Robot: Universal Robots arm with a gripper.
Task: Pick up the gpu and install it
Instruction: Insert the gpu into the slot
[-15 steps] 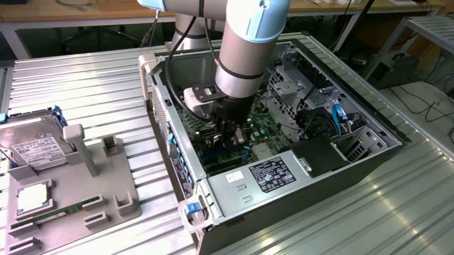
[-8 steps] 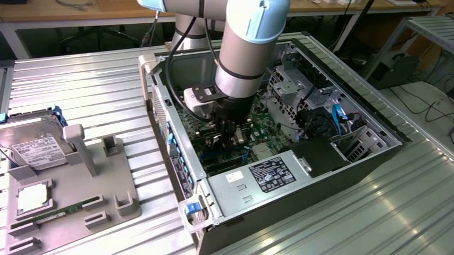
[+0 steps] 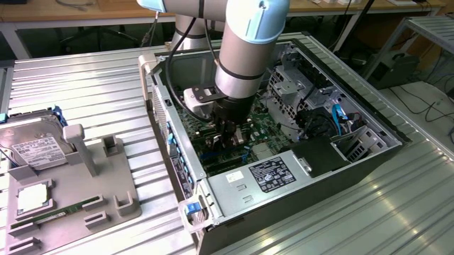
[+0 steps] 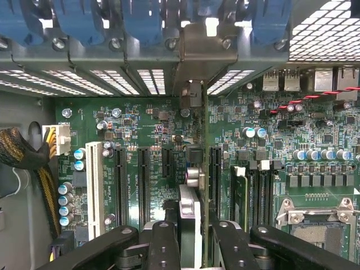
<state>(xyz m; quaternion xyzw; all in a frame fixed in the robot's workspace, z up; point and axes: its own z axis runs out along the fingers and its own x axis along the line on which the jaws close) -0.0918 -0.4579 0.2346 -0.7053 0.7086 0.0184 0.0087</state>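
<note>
Inside the open computer case [image 3: 369, 125], the gripper [image 4: 194, 233] (jaws narrowed onto the card's top edge) holds the gpu [image 4: 198, 169] upright over a motherboard [image 4: 315, 140] slot, the installing step, with a straight downward press seemingly needed.

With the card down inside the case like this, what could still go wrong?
1. The gpu, held edge-on in the gripper, stands among several parallel slots; a small offset might seat it in the wrong one.
2. Its bracket meets the case's rear wall; if it catches there, the card may tilt.
3. The arm reaches deep inside the case and could brush the drive cage.
</note>
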